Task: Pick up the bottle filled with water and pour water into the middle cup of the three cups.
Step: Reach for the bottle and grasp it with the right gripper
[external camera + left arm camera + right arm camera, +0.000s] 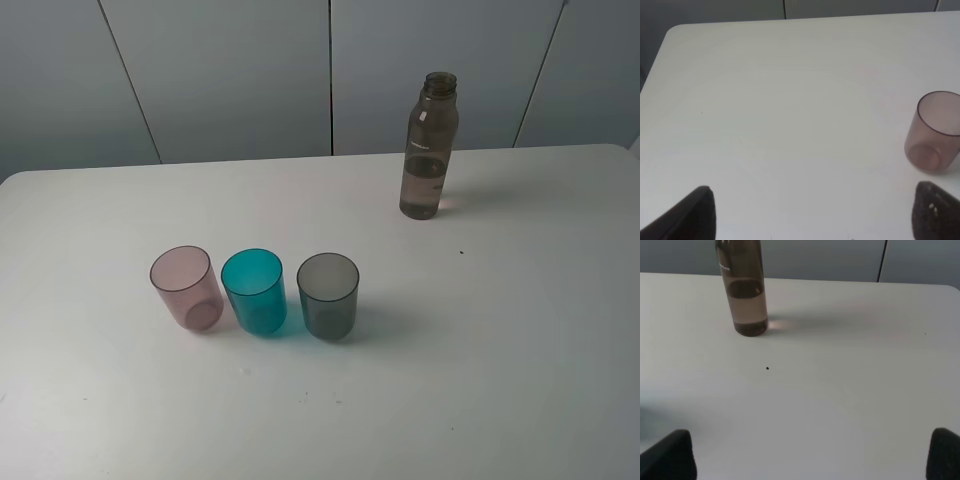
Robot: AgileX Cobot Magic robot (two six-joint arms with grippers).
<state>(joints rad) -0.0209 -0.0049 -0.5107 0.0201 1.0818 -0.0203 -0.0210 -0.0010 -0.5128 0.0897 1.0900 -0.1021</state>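
The smoky brown-grey bottle (429, 148) stands upright and uncapped at the back right of the white table; it holds water in its lower part, as the right wrist view (744, 290) shows. Three tumblers stand in a row at the front left: pale pink (186, 288), the teal middle cup (254, 291) and smoky grey (328, 295). Neither arm shows in the high view. My left gripper (815, 215) is open, with the pink cup (934, 132) ahead of one finger. My right gripper (812, 455) is open and empty, well short of the bottle.
The white table (500, 330) ends at a rounded back edge before a grey panelled wall (230, 70). A small dark speck (461, 251) lies on the table in front of the bottle.
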